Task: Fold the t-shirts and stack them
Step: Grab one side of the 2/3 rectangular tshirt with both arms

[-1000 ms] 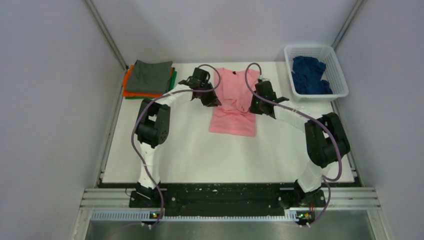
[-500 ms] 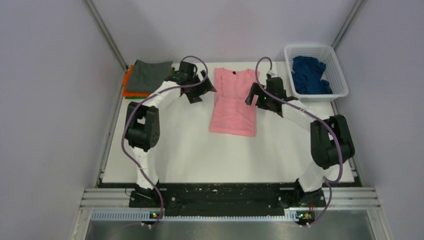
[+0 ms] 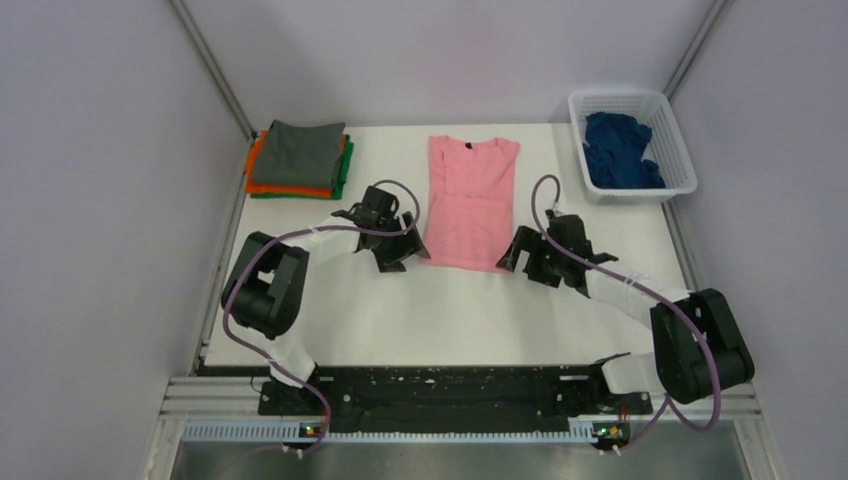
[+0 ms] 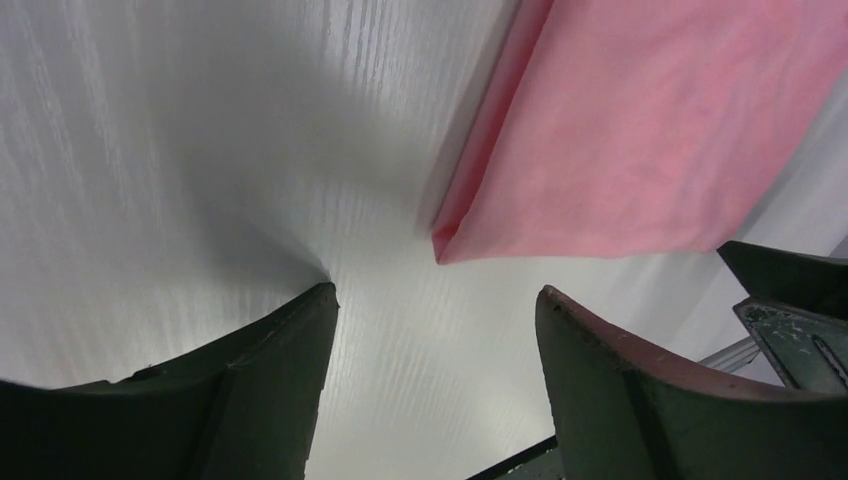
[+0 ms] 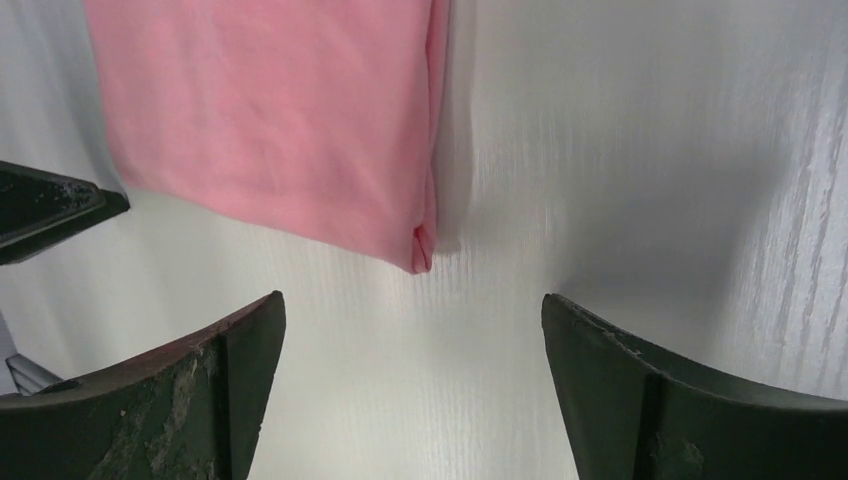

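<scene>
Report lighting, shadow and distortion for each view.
Top external: even light, sharp, no glare. Left wrist: wide-angle stretch, grey shadow on the table beside the pink t-shirt, fingers dark. Right wrist: the same, shadow falling right of the t-shirt.

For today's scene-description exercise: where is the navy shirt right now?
In the top view, the navy shirt lies crumpled inside the basket at the far right corner of the table, right of the pink shirt.
</scene>
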